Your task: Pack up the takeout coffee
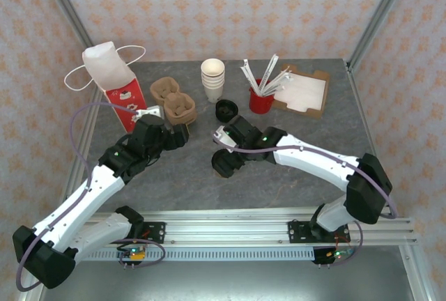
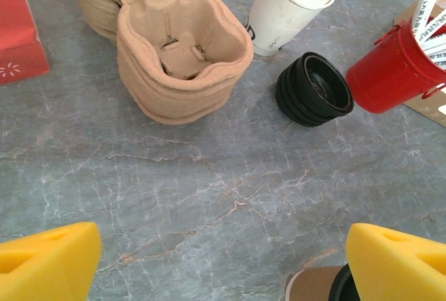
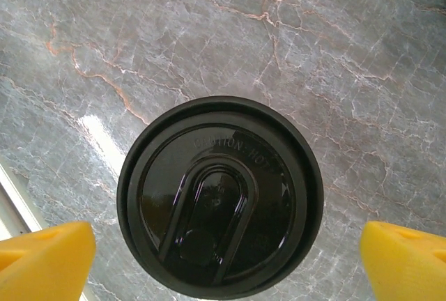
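Takeout coffee (image 3: 219, 196) lidded, upright on table (image 3: 348, 50), mid-front; not yet packed. Right gripper (image 3: 223, 263) spread, straddling it, no contact. Left gripper (image 2: 223, 259) spread, empty. Bag (image 1: 115, 81) stands rear-left.

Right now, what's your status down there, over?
Left gripper open over bare table. Right gripper open, straddling the takeout coffee, not touching. Coffee upright, lidded, not bagged. Left gripper and cup carriers crowd the way to the bag.
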{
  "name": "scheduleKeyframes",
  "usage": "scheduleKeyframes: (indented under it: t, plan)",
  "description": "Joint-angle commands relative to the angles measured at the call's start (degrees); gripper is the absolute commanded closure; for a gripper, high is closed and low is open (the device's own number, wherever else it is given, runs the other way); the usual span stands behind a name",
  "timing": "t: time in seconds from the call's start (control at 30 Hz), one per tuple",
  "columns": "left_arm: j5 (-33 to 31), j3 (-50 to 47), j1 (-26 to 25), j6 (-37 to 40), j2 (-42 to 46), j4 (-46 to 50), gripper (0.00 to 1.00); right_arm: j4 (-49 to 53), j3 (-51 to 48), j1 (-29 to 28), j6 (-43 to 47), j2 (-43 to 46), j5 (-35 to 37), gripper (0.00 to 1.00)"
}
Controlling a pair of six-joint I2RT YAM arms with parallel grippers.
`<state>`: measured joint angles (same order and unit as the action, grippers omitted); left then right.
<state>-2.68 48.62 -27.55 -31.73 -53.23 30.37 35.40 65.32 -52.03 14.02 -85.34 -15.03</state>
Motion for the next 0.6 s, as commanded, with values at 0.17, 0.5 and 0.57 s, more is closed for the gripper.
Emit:
scheduleKeyframes:
  t: [0.17,0.5,0.57]
  plan:
    - [1.49,-0.85,1.01,-0.63,0.76,0.70,0.09,3.46,3.60,-0.70,3.02,-2.88,0.07,0.06]
    - [2.03,-1.27,1.16,-0.44,0.85,0.48,0.09,4.42,5.21,-0.79,3.65,-5.99,1.76,0.10]
    - [2.11,-1.41,1.25,-0.44,0.79,0.31,0.09,4.53,5.16,-0.79,3.61,-6.31,1.91,0.13]
